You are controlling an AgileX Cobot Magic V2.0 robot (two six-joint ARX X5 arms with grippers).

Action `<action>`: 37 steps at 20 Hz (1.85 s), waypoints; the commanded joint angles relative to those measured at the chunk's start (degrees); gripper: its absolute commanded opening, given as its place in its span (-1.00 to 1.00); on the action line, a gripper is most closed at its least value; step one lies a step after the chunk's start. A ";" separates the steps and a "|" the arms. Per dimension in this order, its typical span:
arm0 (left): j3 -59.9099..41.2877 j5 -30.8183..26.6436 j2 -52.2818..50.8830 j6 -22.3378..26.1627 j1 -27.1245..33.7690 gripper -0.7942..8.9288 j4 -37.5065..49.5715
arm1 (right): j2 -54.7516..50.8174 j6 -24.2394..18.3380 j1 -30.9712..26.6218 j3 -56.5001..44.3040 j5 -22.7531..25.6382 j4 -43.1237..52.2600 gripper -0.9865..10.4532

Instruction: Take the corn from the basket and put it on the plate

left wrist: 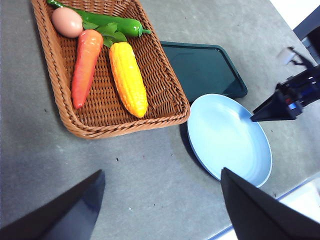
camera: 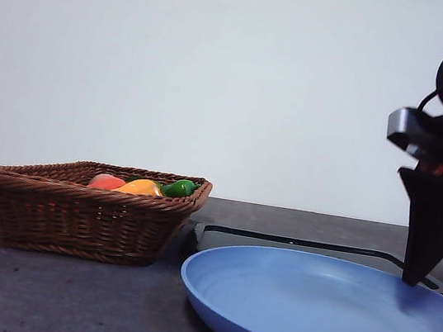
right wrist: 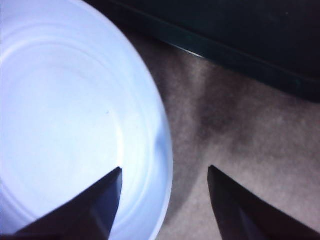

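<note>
Nearest, the plate (camera: pixel 323 323) sits under the right gripper's (right wrist: pixel 165 175) spread fingers; corn (left wrist: pixel 128 79) lies in the basket (left wrist: pixel 167 107).

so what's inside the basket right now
The basket holds the corn, a carrot, a green pepper with some leaves, and a pinkish round fruit. Anything lying under them is covered and cannot be seen.

Yellow corn (left wrist: pixel 128 78) — bumpy kernel rows — in brown woven basket (left wrist: pixel 167 102); plain blue plate (left wrist: pixel 227 137).
</note>
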 commanded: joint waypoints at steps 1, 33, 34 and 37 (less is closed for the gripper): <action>1.03 0.37 0.26 -0.39 -0.11 -0.06 0.87 | 2.14 -0.70 0.66 0.85 0.09 0.74 -0.39; 11.28 -8.96 36.70 -1.66 -16.79 -0.06 18.47 | -34.36 3.34 -6.73 0.87 -0.20 -10.64 -0.82; 12.70 -10.23 39.69 -1.86 -17.94 -0.06 18.97 | -35.50 3.50 -7.13 0.87 -0.24 -11.08 -0.82; 18.25 -15.93 49.96 -1.88 -21.42 -0.06 18.82 | -38.18 3.87 -7.61 0.87 -0.37 -12.50 -0.82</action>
